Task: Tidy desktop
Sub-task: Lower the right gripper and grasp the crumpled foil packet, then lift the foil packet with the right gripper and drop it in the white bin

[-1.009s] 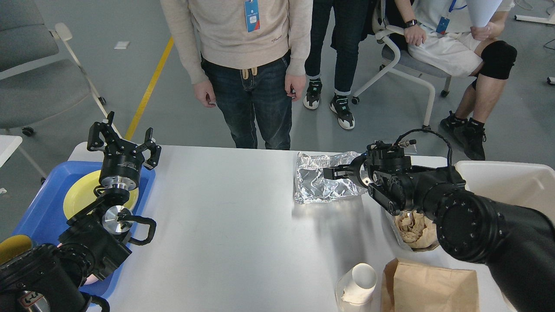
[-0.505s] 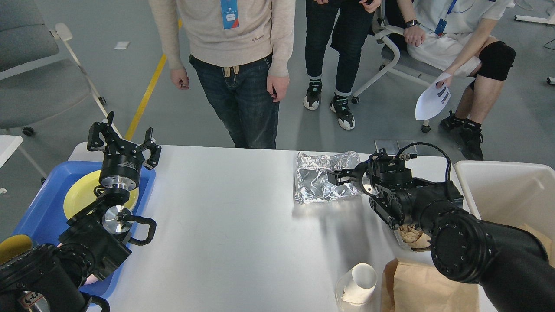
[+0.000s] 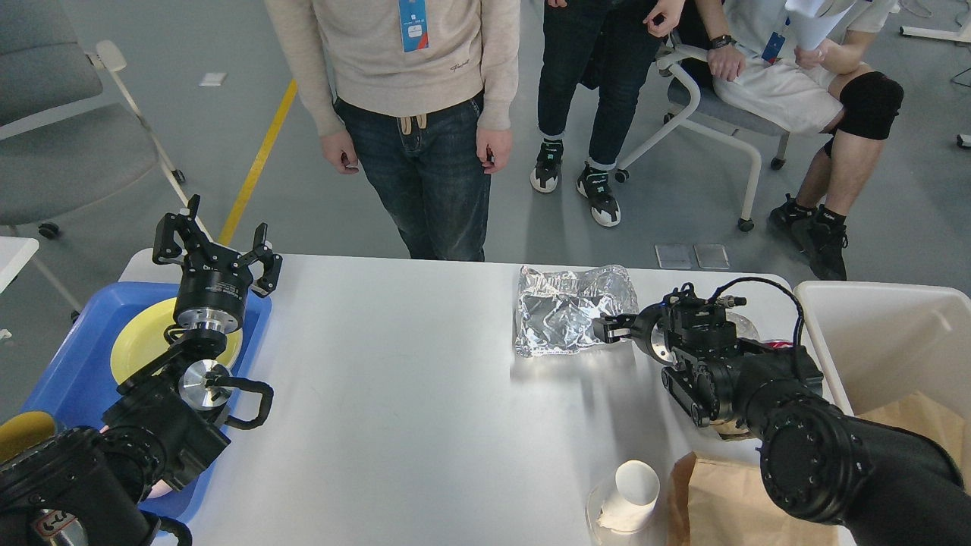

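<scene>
The white desktop (image 3: 394, 402) carries a crumpled silver foil bag (image 3: 561, 318) at its far middle-right. My right gripper (image 3: 611, 331) sits at the foil's right edge, its fingertips pointing left at the foil; its fingers are too small and dark to tell apart. My left gripper (image 3: 216, 246) stands open and upright over the far end of a blue tray (image 3: 61, 371) that holds a yellow plate (image 3: 140, 345). Near the front edge are an upright white paper cup (image 3: 636, 489) and a brown paper bag (image 3: 728, 504).
A beige bin (image 3: 887, 326) stands off the right end of the table, with brown paper inside. Crumpled paper (image 3: 730, 429) is mostly hidden under my right arm. A person (image 3: 413, 114) stands close to the far table edge; others and chairs are behind.
My right gripper has drawn back to the right and downward, from over the foil bag to its right edge. The foil bag stayed put. The left arm has not moved.
</scene>
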